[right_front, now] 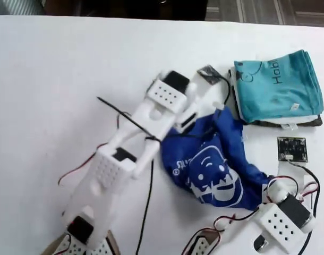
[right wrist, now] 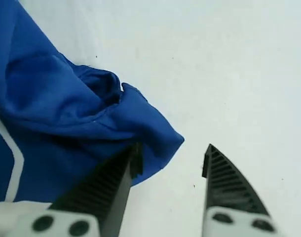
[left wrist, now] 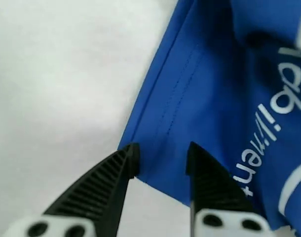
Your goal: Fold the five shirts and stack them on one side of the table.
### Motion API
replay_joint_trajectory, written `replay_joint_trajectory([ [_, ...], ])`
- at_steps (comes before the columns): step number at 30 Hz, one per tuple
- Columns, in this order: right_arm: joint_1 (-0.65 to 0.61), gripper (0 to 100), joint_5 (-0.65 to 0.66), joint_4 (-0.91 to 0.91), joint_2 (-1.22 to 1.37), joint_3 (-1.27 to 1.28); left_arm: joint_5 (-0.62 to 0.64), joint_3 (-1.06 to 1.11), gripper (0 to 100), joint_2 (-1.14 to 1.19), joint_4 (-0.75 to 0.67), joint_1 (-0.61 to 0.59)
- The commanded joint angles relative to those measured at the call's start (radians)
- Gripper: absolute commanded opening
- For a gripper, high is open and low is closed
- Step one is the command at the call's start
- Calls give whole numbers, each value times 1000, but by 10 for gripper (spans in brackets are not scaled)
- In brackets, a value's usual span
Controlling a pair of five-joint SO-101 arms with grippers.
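A crumpled blue shirt (right_front: pixel 215 164) with a white print lies at the middle of the white table (right_front: pixel 71 64). My left gripper (right_front: pixel 187 121) is at the shirt's far left edge. In the left wrist view it (left wrist: pixel 163 153) is open, with the shirt's stitched hem (left wrist: pixel 190 98) lying between the fingers. My right gripper (right_front: pixel 269 186) is at the shirt's near right corner. In the right wrist view it (right wrist: pixel 172 153) stands open, and the blue shirt's corner (right wrist: pixel 150 133) reaches one finger. A folded teal shirt (right_front: pixel 279 85) tops a stack at the far right.
Under the teal shirt lie other folded shirts, a white and a dark edge (right_front: pixel 289 123) showing. Loose cables (right_front: pixel 146 202) trail over the table by the left arm. The table's far left half is bare white.
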Motion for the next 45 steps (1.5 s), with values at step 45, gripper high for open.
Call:
replay_joint_trajectory([
  [45,-398,198,-256,18,-12,-141,-293,1244,28,-914,-190,-690],
])
